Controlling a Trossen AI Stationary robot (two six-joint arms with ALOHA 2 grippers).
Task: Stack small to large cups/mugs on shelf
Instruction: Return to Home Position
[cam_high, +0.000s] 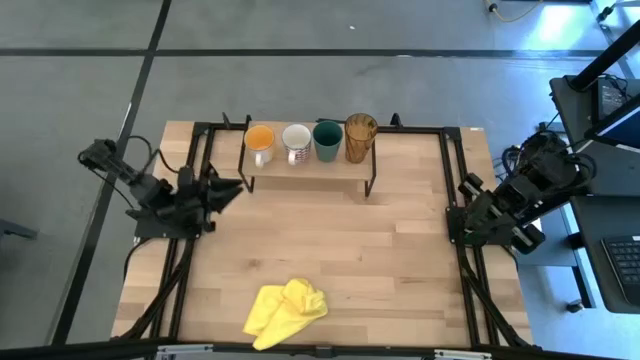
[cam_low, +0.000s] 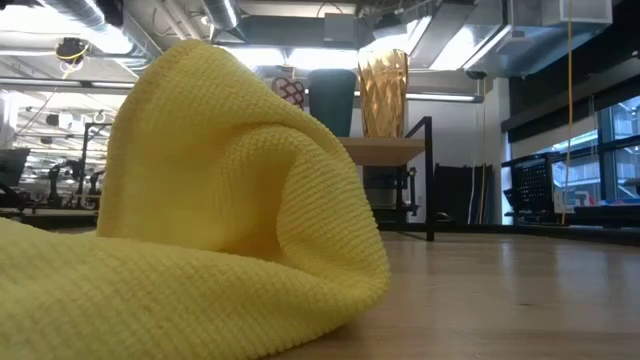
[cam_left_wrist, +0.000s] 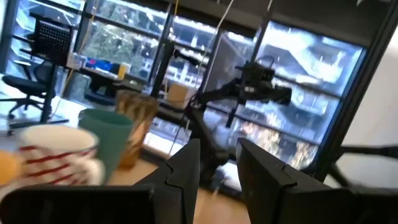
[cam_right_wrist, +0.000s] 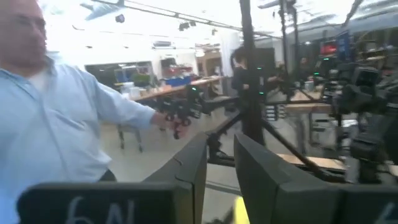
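Observation:
Four vessels stand in a row on the small wooden shelf (cam_high: 310, 172) at the table's far side: an orange mug (cam_high: 259, 139), a white-grey mug (cam_high: 296, 140), a dark green cup (cam_high: 327, 139) and an amber tumbler (cam_high: 360, 135). My left gripper (cam_high: 235, 187) hovers left of the shelf, its fingers a little apart and holding nothing; its wrist view (cam_left_wrist: 217, 168) shows the cups beyond. My right gripper (cam_right_wrist: 219, 168) is at the table's right edge (cam_high: 468, 215), fingers a little apart, holding nothing.
A crumpled yellow cloth (cam_high: 285, 310) lies near the table's near edge and fills most of the low view (cam_low: 200, 200). Black frame rails (cam_high: 455, 230) run along both table sides. A person in a light blue shirt (cam_right_wrist: 56, 118) shows beyond the table.

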